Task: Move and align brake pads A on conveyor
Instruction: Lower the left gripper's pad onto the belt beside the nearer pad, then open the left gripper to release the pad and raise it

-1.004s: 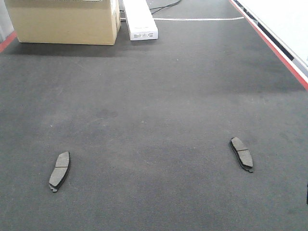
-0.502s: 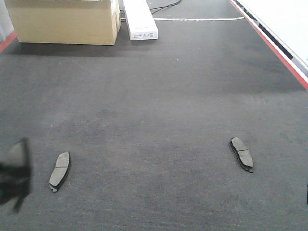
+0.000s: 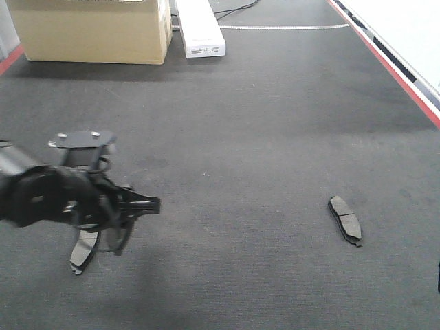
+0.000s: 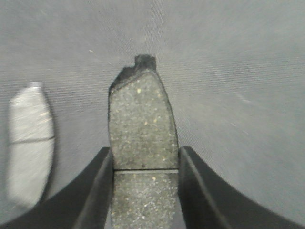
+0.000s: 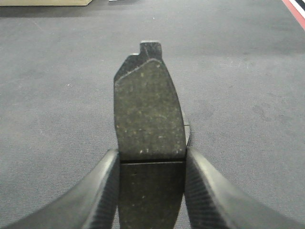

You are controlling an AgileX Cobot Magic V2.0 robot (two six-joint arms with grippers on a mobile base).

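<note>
The conveyor (image 3: pixel 247 137) is a dark felt-like belt. One brake pad (image 3: pixel 345 219) lies flat on it at the right. Another pad (image 3: pixel 82 251) lies at the lower left, partly hidden by my left arm; it shows blurred in the left wrist view (image 4: pixel 29 143). My left gripper (image 3: pixel 137 206) hovers above the belt beside that pad. Its jaws (image 4: pixel 145 157) are shut on a third brake pad (image 4: pixel 143 124), which sticks out forward. My right gripper (image 5: pixel 151 155) is shut on a fourth brake pad (image 5: pixel 147 109), above bare belt.
A cardboard box (image 3: pixel 89 31) and a long white box (image 3: pixel 199 27) stand at the far end of the belt, with a cable (image 3: pixel 237 8) behind them. Red-and-white edging (image 3: pixel 405 75) runs along the right side.
My left arm has swept in from the left edge to above the lower-left pad, carrying a pad. The two pads on the belt have not moved.
</note>
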